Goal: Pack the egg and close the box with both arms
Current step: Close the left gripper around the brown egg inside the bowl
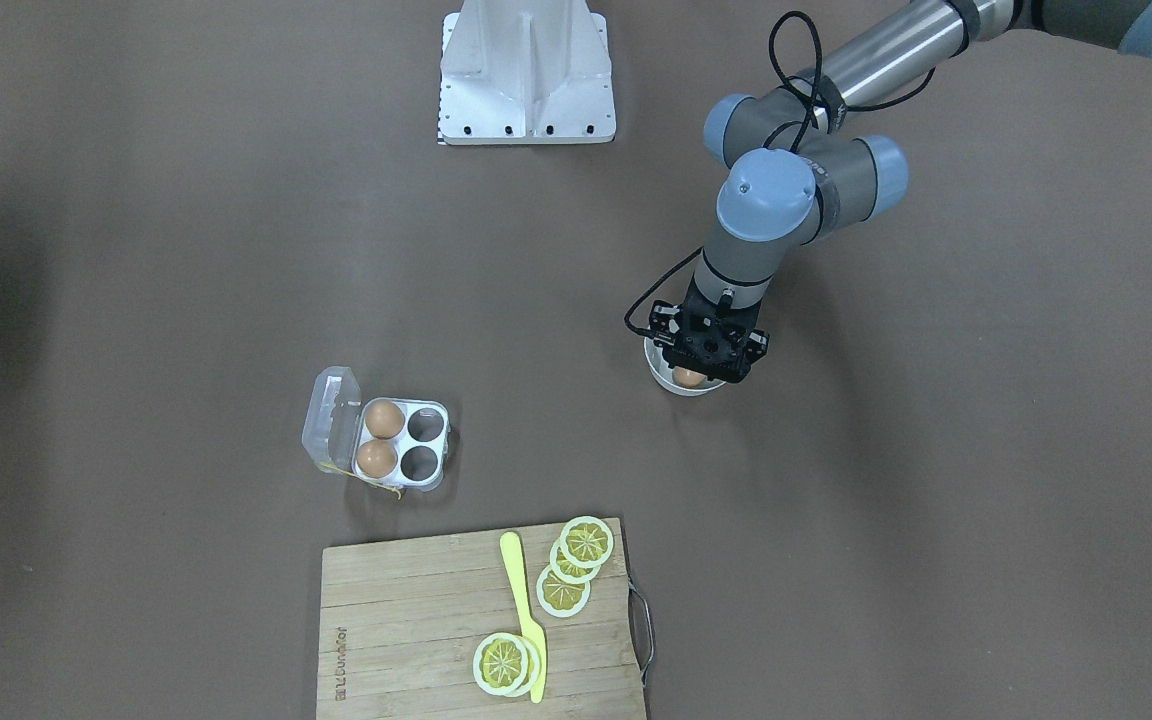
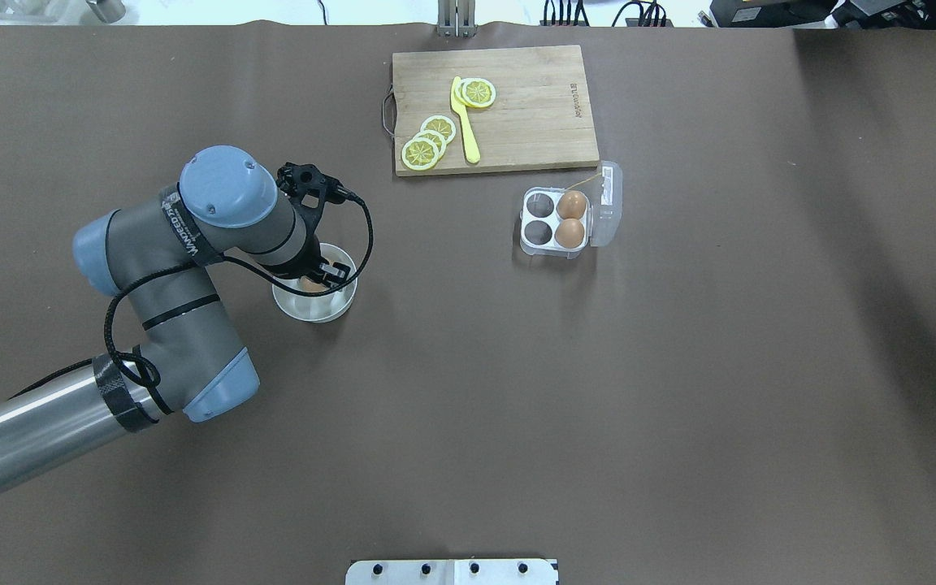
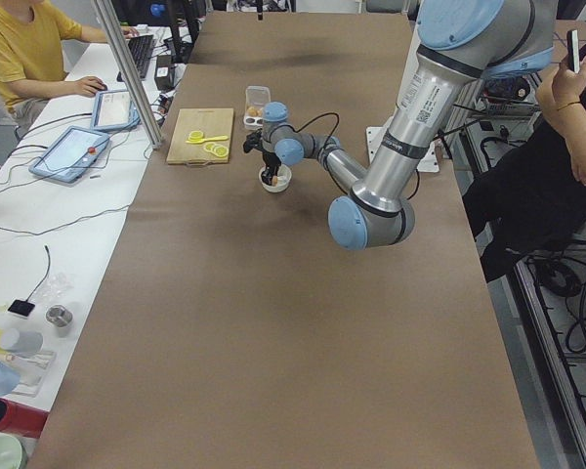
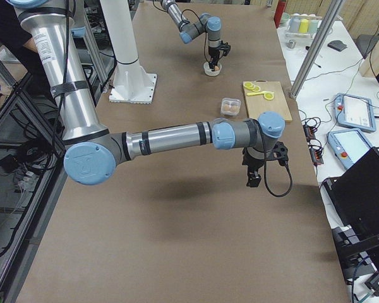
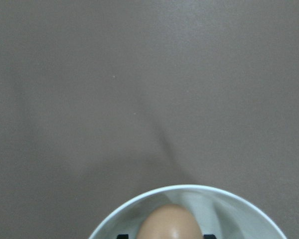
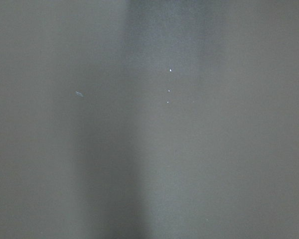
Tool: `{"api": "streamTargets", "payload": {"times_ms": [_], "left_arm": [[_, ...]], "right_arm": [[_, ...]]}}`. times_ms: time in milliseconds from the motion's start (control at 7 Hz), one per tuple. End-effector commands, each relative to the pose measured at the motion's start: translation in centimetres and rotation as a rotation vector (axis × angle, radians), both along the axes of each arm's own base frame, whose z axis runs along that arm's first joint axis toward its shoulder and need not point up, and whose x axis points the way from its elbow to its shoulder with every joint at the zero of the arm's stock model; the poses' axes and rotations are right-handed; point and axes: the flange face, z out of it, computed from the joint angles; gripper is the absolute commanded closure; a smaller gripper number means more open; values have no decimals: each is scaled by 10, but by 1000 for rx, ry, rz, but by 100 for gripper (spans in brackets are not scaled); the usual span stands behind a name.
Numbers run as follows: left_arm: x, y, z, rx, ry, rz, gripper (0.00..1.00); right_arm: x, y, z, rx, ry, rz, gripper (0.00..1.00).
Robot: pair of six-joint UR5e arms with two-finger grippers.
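The egg (image 5: 170, 222) lies in a round white bowl (image 2: 315, 309); it also shows in the front view (image 1: 689, 378). My left gripper (image 2: 318, 279) reaches down into the bowl. Its black fingertips (image 5: 122, 236) stand on both sides of the egg, but it is not yet shut on it. The clear box (image 1: 414, 447) stands open with its lid (image 1: 330, 417) raised. Two more eggs (image 1: 383, 419) fill the cells beside the lid; two cells are empty. My right gripper (image 4: 252, 182) hovers over bare table, far from the box. I cannot tell whether it is open.
A wooden cutting board (image 1: 406, 620) with lemon slices (image 1: 584, 542) and a yellow knife (image 1: 522, 610) lies beyond the box. The white robot base (image 1: 526, 75) stands at the table edge. Operators sit along the side in the left view.
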Motion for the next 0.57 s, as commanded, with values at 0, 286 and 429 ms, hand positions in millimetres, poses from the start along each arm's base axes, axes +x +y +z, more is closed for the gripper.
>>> {"api": "streamTargets", "payload": {"times_ms": [0,286,429], "left_arm": [[-3,1,-5,4,10,1,58],[-13,5,-26,25,47,1,57],[-26,14,-32,40,69,2,57]], "right_arm": [[0,0,0,1,0,0,0],[0,0,0,1,0,0,0],[1,0,0,1,0,2,0]]}}
